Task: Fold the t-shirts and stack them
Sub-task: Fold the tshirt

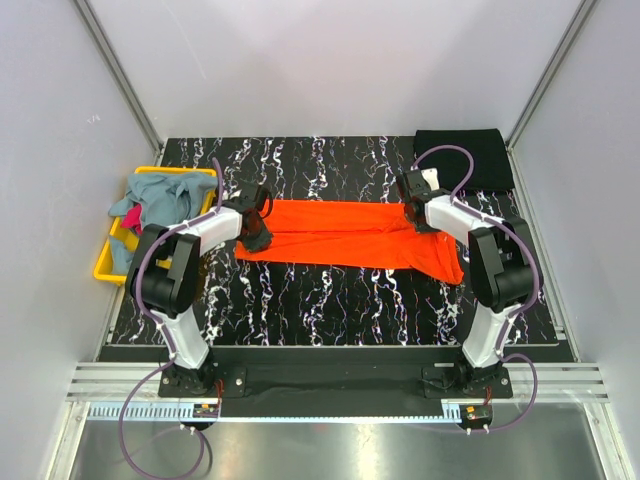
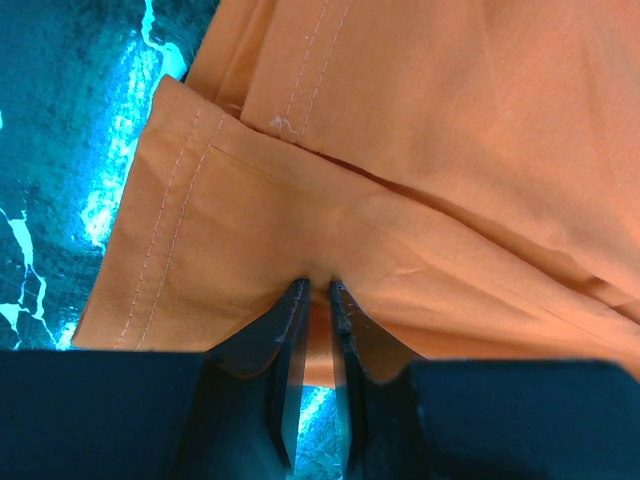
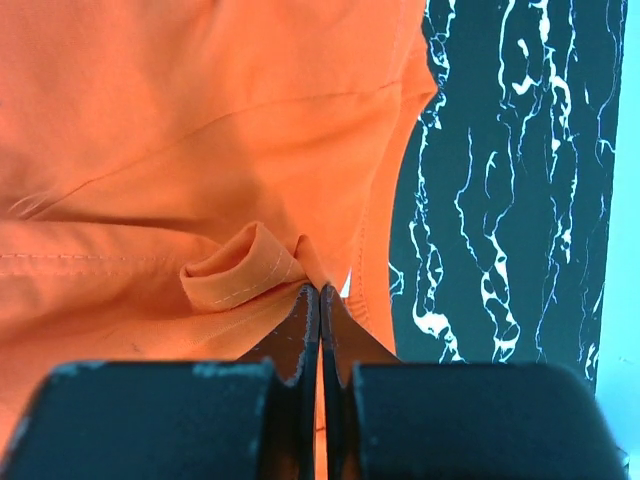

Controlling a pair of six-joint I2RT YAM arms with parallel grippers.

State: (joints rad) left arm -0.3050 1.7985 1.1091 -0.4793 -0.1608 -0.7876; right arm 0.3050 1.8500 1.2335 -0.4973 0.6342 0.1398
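Note:
A bright orange t-shirt (image 1: 350, 232) lies stretched in a long folded band across the middle of the black marbled table. My left gripper (image 1: 258, 235) is part open on its left end; the left wrist view shows the fingers (image 2: 290, 320) pinching a fold of the orange cloth (image 2: 400, 150) near the stitched hem. My right gripper (image 1: 415, 212) is shut on its right end; the right wrist view shows the jaws closed on a rolled hem edge (image 3: 240, 270). A folded black t-shirt (image 1: 463, 158) lies at the back right. Grey-blue (image 1: 160, 200) and magenta (image 1: 131, 219) shirts lie in the bin.
A yellow plastic bin (image 1: 107, 268) stands at the table's left edge, holding the loose shirts. Grey walls close in the left, right and back. The table's front edge (image 1: 330, 345) runs just ahead of the arm bases.

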